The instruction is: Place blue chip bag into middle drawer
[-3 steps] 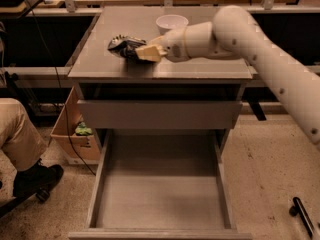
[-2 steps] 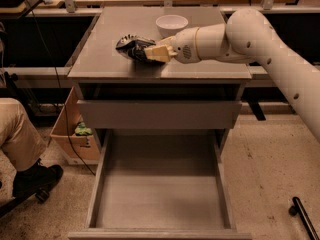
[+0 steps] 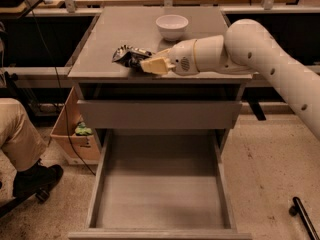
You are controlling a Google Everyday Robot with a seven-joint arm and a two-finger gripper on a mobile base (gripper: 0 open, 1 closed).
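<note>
The blue chip bag (image 3: pixel 128 54) is held crumpled in my gripper above the cabinet top (image 3: pixel 120 29), near its front edge left of centre. My gripper (image 3: pixel 148 64) reaches in from the right, low over the top, with its pale fingers (image 3: pixel 156 65) closed on the bag's right end. The bag looks dark and shiny, with light patches. The middle drawer (image 3: pixel 162 194) is pulled wide open below, its flat grey floor bare. The white arm (image 3: pixel 260 49) stretches across the right side of the cabinet.
A white bowl (image 3: pixel 171 26) stands on the cabinet top behind the gripper. A shut drawer front (image 3: pixel 159 114) sits above the open drawer. A cardboard box (image 3: pixel 75 134) and a seated person's leg and shoe (image 3: pixel 25 149) are at the left. Workbenches stand behind.
The gripper stays at the bag's right end. The view has not shifted, so the cabinet top and the open drawer sit as before in frame.
</note>
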